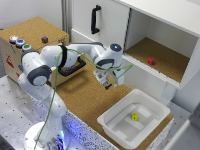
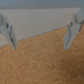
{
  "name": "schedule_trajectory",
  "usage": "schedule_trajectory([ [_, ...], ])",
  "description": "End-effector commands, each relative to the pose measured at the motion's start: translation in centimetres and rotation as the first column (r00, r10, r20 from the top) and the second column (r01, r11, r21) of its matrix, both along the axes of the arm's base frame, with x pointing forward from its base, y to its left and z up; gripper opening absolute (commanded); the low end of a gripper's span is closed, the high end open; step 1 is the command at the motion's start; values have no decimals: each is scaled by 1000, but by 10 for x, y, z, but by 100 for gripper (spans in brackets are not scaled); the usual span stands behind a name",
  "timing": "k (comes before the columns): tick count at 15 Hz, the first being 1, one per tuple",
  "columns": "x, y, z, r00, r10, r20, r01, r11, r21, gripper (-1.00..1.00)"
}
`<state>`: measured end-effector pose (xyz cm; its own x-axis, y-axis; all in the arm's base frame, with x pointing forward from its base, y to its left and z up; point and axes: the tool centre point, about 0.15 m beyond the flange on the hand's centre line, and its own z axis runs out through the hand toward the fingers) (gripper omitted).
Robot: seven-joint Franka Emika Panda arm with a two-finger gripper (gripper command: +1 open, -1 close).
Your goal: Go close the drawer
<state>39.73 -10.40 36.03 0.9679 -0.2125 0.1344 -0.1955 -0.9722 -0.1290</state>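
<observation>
The drawer shows only in the exterior view, as a tan wooden front with a black bar handle (image 1: 75,67). It sticks out far from the cork-topped box (image 1: 35,27), and my arm covers most of it. My gripper (image 1: 111,82) hangs over the cork floor to the exterior view's right of the handle, apart from it. In the wrist view the gripper (image 2: 41,37) is open. Its two fingers (image 2: 9,32) stand wide apart with nothing between them, only cork below and a pale wall beyond. The drawer is out of the wrist view.
Coloured buttons (image 1: 19,42) sit on the box top. A white cabinet door with a tall black handle (image 1: 95,20) stands behind. An open cabinet shelf holds a red block (image 1: 151,61). A white tub (image 1: 150,125) with a yellow block (image 1: 134,116) lies at the front right.
</observation>
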Motion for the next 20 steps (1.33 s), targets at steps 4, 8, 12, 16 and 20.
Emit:
schedule_trajectory([
  [4, -25, 76, -28, 983, 180, 45, -177, 982, -65, 100],
  [8, -25, 76, -28, 983, 180, 45, -177, 982, -65, 100],
  [12, -25, 76, -28, 983, 180, 45, -177, 982, -65, 100],
  [16, -25, 76, -28, 983, 180, 45, -177, 982, -65, 100],
  [20, -25, 100, -17, 982, 189, -21, -189, 982, -22, 100],
])
